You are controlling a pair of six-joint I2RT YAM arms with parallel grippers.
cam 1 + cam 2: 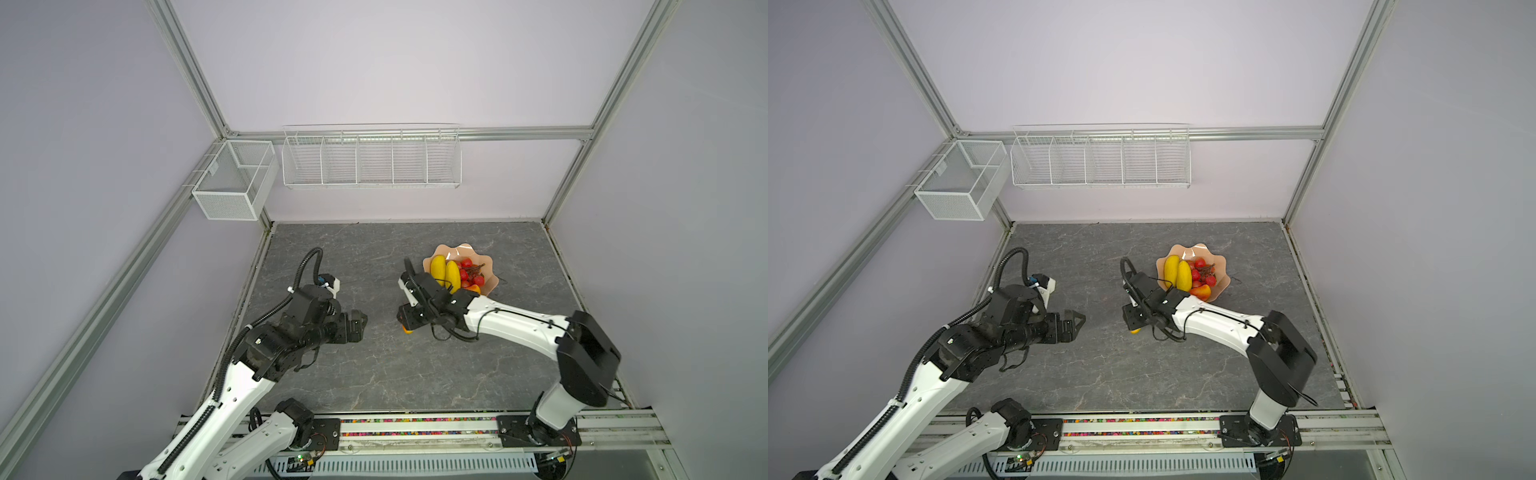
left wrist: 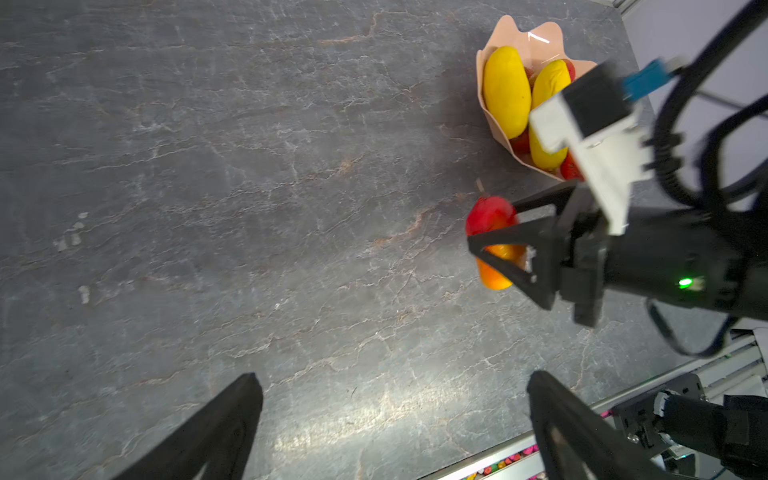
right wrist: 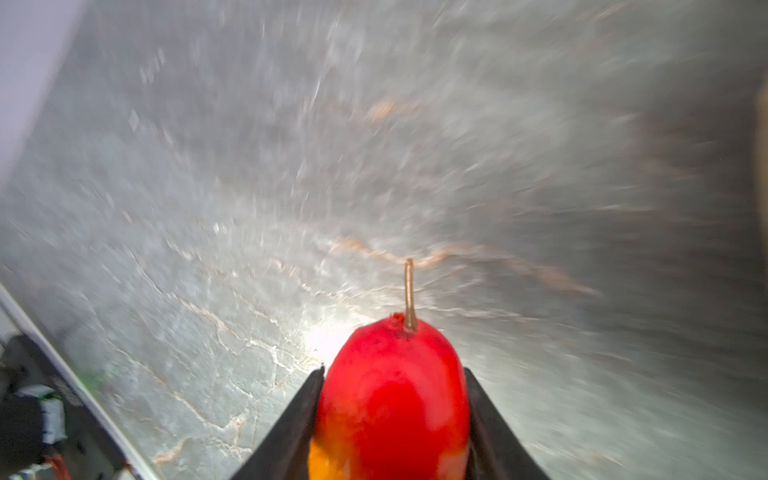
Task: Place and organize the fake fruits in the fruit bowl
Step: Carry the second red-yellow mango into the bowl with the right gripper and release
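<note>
The peach-pink fruit bowl [image 1: 457, 249] [image 1: 1196, 249] [image 2: 515, 31] stands at the back right of the grey table. In it lie two yellow fruits [image 1: 445, 272] [image 2: 507, 91], a bunch of red berries [image 1: 471, 272] and one red-orange mango-like fruit [image 1: 1202, 292]. A second mango-like fruit [image 3: 392, 399] [image 2: 492, 216] [image 1: 406, 330], red with an orange end and a brown stem, sits between the jaws of my right gripper [image 3: 394, 370] [image 1: 405, 322], which is shut on it in front of and left of the bowl. My left gripper [image 2: 392, 376] [image 1: 361, 320] is open and empty, left of the middle.
Two white wire baskets hang on the back wall, a long divided one [image 1: 372, 158] and a mesh box [image 1: 235, 178] at the left corner. A metal rail [image 1: 415, 426] with coloured beads runs along the table's front edge. Bare marbled tabletop [image 1: 374, 374] lies between the arms.
</note>
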